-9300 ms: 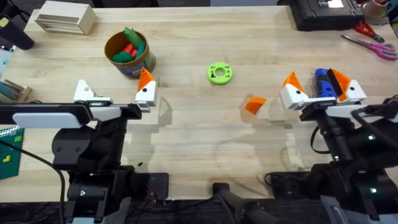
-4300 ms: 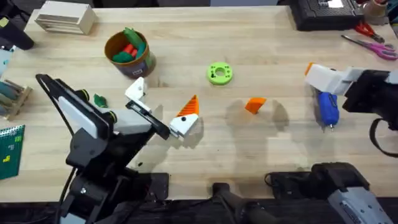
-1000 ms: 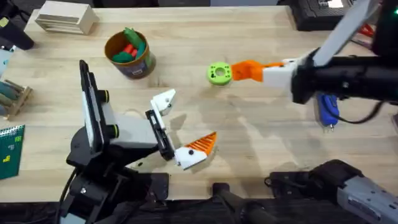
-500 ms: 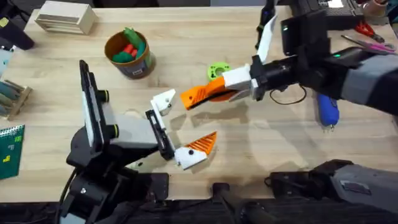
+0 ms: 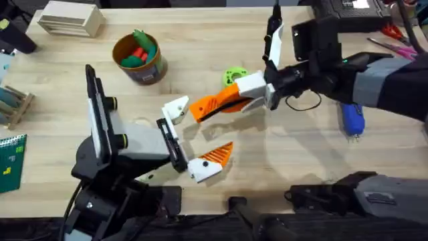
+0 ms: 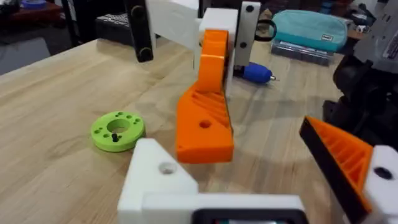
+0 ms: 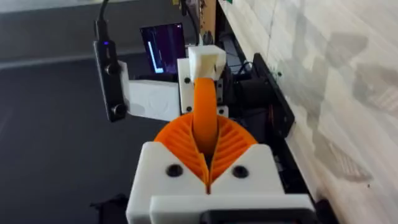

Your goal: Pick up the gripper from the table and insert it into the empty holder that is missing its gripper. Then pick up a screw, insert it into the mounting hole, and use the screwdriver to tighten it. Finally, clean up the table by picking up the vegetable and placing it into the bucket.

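The gripper (image 5: pixel 212 106), pinched between the right gripper's (image 5: pixel 235 100) pads, hangs mid-table just right of the holder (image 5: pixel 176 109) on the wide-spread left gripper (image 5: pixel 194 137). Slight tilt could jam or drop it. The left wrist view shows its screw hole; overhead doesn't.

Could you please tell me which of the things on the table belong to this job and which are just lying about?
Part of the job:
orange wedge, held in the right gripper
bare white holder on the left gripper
blue screwdriver
bucket
green ring with a dark screw in it

Just lying about:
red scissors
white box
teal pouch
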Controlling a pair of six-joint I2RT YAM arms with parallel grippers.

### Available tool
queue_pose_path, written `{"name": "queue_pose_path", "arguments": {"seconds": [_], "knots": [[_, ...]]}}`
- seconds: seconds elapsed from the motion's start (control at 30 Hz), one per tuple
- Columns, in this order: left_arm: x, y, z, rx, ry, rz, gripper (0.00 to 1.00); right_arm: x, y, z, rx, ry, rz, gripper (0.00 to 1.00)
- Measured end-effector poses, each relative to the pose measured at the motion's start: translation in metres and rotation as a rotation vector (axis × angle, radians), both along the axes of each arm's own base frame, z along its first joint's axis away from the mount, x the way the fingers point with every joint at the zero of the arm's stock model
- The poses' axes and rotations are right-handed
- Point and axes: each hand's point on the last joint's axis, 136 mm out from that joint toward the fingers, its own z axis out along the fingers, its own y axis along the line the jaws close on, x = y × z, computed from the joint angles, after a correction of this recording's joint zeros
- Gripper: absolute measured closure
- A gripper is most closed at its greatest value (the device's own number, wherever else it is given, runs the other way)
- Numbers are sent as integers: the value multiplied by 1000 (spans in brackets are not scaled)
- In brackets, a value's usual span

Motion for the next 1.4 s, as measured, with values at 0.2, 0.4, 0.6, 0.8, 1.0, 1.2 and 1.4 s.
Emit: {"name": "queue_pose_path", "arguments": {"seconds": [0.2,0.4,0.6,0.8,1.0,1.2,1.4], "knots": [[1,1,0,0,1,9,14,4,11,-1,7,-24,7,983],[2,1,0,-4,10,14,14,7,20,-12,-10,13,11,985],[6,3,0,-1,3,36,14,16,27,-8,7,-17,-8,986],[10,5,0,-3,8,65,13,19,37,-12,-27,-27,-41,987],[13,7,0,-11,25,84,13,18,53,-16,-54,-81,-67,988],[15,8,0,-13,29,98,13,21,56,-15,-53,-107,-84,988],[18,10,0,-11,23,117,13,25,59,-12,-47,-139,-103,989]]}}
